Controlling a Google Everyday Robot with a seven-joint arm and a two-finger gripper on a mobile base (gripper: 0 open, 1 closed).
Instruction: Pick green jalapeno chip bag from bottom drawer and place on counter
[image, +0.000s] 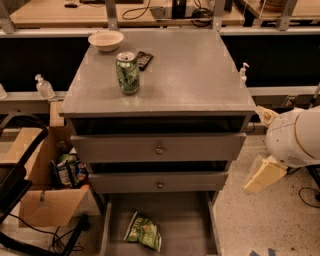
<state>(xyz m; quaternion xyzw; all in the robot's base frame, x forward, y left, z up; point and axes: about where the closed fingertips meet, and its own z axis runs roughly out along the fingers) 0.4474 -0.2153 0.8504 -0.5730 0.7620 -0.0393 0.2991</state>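
Note:
The green jalapeno chip bag (143, 231) lies flat on the floor of the open bottom drawer (190, 225), left of its middle. The counter (195, 75) is the grey top of the cabinet above. My gripper (256, 150) is at the right of the cabinet, level with the two upper drawers and well above and to the right of the bag. Its two cream fingers (265, 175) stand apart and hold nothing. The white arm behind it runs off the right edge.
On the counter stand a green patterned can (128, 73), a white bowl (105, 40) and a dark packet (144, 59). Two shut drawer fronts with knobs (159, 149) sit above the open drawer. A cardboard box with snack packets (67, 172) stands on the floor at the left.

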